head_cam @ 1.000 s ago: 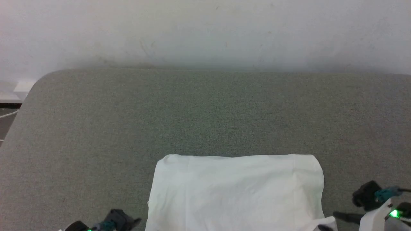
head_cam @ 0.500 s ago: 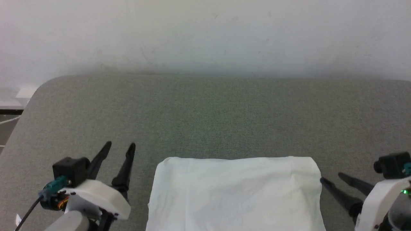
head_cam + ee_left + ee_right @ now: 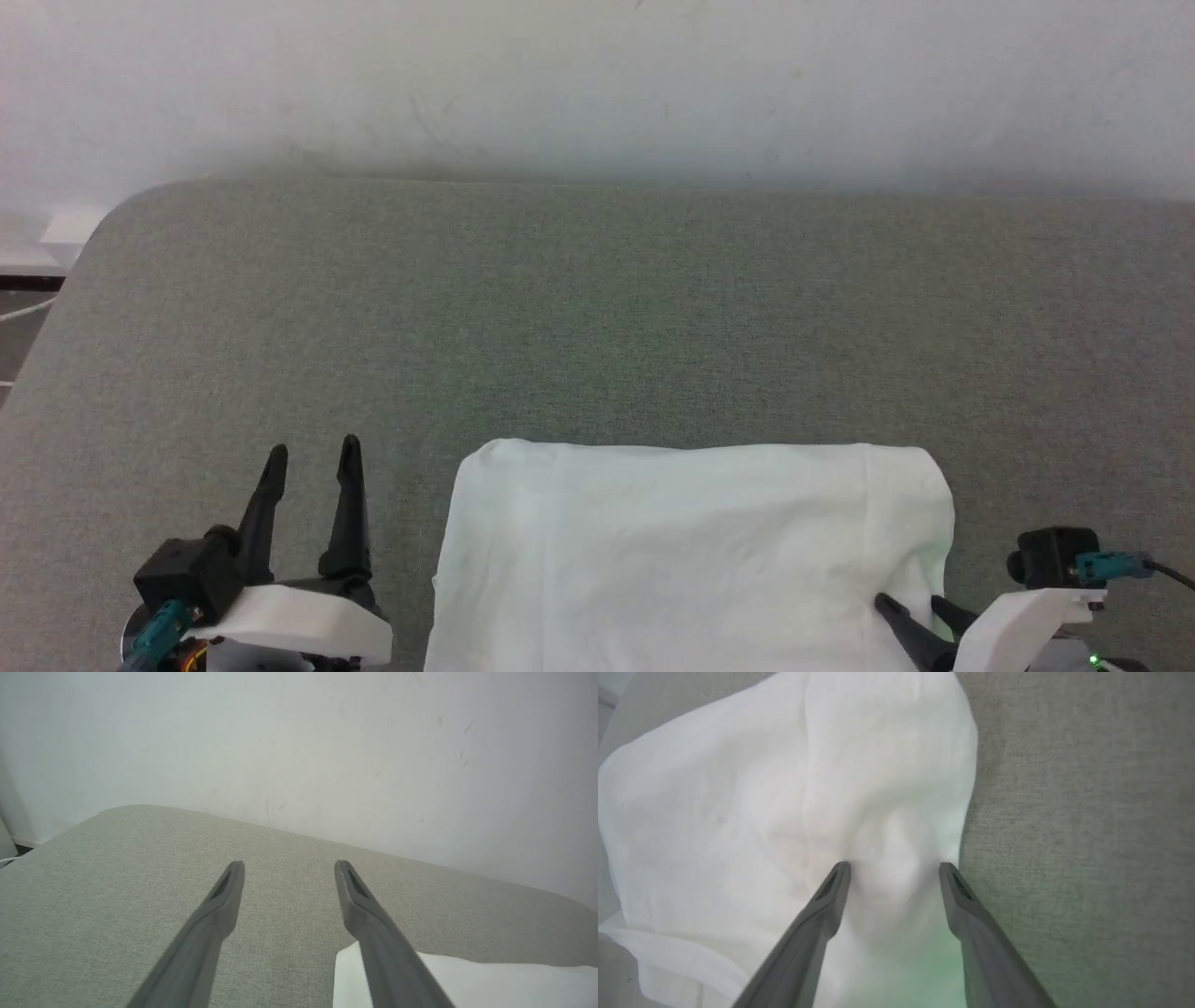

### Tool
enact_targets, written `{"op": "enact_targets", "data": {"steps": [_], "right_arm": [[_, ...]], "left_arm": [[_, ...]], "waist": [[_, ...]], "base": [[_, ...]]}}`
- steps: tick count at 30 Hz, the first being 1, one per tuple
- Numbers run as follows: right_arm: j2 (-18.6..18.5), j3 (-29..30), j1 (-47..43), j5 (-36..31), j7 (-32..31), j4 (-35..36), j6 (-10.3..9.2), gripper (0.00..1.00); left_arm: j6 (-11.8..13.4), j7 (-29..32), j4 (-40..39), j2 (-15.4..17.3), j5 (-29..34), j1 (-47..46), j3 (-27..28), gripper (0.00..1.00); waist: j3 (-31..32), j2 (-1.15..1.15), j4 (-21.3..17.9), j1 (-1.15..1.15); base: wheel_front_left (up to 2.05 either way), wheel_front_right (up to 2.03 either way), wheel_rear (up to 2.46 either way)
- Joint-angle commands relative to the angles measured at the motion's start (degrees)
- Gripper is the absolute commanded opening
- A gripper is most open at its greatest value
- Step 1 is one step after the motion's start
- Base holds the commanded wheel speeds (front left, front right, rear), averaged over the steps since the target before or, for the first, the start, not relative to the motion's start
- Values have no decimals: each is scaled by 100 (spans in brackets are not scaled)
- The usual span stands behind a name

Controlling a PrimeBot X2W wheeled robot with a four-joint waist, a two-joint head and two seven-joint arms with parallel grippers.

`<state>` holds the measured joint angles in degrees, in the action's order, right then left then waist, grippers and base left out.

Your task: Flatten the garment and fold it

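Head view, garment (image 3: 681, 551) cut off below, left gripper (image 3: 314, 445) splayed empty beside it, right gripper (image 3: 909, 602) splayed over its edge

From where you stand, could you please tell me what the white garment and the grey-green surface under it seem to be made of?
The white garment looks like thin, soft, matt fabric, possibly cotton: it lies limp with shallow creases and rounded edges. The grey-green surface looks like coarse woven cloth, matt, with a speckled weave; padding beneath is only a guess.
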<state>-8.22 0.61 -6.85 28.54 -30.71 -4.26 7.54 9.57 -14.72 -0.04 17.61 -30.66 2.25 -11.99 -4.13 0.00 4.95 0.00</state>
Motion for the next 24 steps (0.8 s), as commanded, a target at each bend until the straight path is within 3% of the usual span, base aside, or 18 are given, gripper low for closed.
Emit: {"op": "enact_targets", "data": {"steps": [1,11,12,13,19,24], "right_arm": [[44,-10,-44,10,-13,-31,-5,100],[41,-476,-5,92,-115,-516,-5,100],[23,-524,4,70,-110,-574,-5,46],[11,-565,14,56,-99,-630,-5,0],[-61,-625,147,58,155,-782,-5,0],[-169,-173,368,-85,586,-761,-5,0]], "left_arm": [[-68,-27,36,-59,80,35,67,100],[-744,-28,439,-609,671,-62,623,100],[-796,-28,470,-651,715,-85,666,100],[-846,-28,497,-692,756,-110,707,100],[-1083,-28,625,-912,982,-188,942,100],[-1219,-28,700,-1042,1152,-179,1084,100]], "waist": [[-62,0,63,0],[-237,0,149,0],[-256,0,150,0],[-273,0,150,0],[-318,0,107,0],[-269,0,41,0]], "base": [[0,0,0],[0,0,0],[0,0,0],[0,0,0],[0,0,0],[0,0,0]]}}
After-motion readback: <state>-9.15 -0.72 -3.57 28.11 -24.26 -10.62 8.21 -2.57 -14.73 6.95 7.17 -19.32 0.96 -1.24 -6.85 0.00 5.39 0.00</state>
